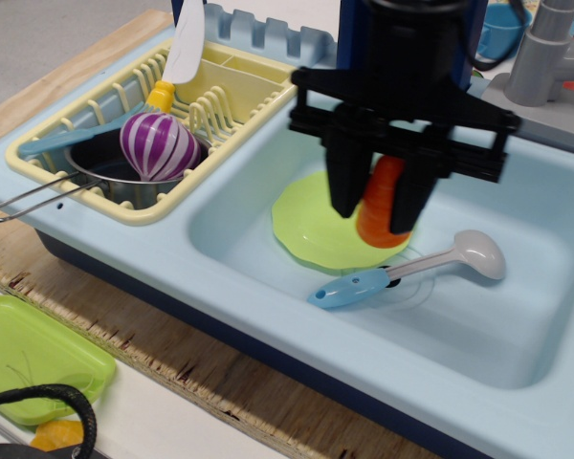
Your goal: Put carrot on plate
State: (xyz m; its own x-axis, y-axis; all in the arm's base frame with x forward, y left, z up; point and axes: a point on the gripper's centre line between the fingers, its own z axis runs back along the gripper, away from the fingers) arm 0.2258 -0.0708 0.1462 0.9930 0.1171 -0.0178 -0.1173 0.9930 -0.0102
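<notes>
My black gripper [376, 201] is shut on the orange toy carrot [382, 203], held upright between the two fingers. It hangs above the right part of the round lime-green plate [311, 226], which lies flat on the floor of the light blue sink [478, 325]. The carrot's lower end is near the plate's right rim; I cannot tell whether it touches. The gripper hides the plate's far right side.
A blue-handled ladle [411, 268] lies in the sink right of the plate. A yellow dish rack [230, 91] at the left holds a pot and a purple striped object [156, 145]. A square green tray [29, 359] and a yellow-orange scrap [57, 436] sit at front left.
</notes>
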